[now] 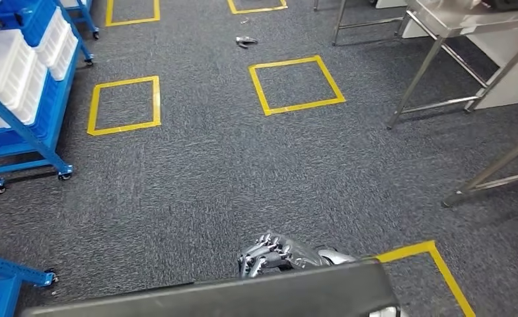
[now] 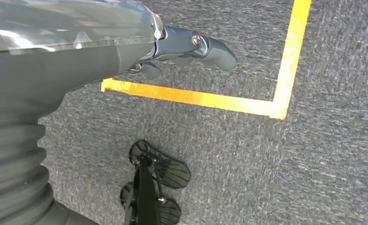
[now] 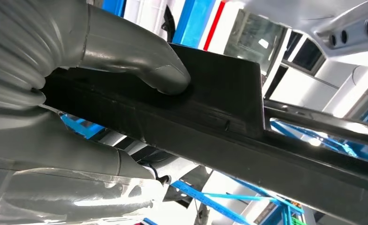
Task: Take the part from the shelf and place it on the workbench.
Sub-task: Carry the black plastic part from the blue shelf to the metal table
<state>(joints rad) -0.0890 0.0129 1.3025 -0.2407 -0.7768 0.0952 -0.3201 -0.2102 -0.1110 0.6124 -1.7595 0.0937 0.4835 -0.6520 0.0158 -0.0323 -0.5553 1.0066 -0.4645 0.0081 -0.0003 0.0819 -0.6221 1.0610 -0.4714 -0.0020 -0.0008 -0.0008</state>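
So the part [image 1: 243,297] is already off the shelf; it's a long flat black piece crossing the head view at about 6 o'clock, right at the lower edge, with the right hand [image 1: 273,253] sitting on its far side. Up close in the right wrist view the right hand's thumb presses down on the flat black face [image 3: 210,89] while the rest of the hand wraps underneath, so the fingers are grasping the part, no question.

Handling guess: it looks like rigid moulded plastic, stiff, probably fairly light for its length; matte surface so not too slippery. The catch is that it's long and held near one spot, so it'll want to lever and swing; I'd keep the grip near the stepped ridge where the thumb has something to bite on, and keep it level.

Left hand [image 2: 191,47] hangs over the grey carpet [image 2: 337,140] by a yellow tape corner [image 2: 278,110]; fingers look loosely curled with nothing in them.

Blue shelf rack [image 1: 25,99] with white bins is at 10 o'clock; the steel bench [image 1: 454,26] is up at 1 o'clock, well apart from the part; so the carry isn't done yet.
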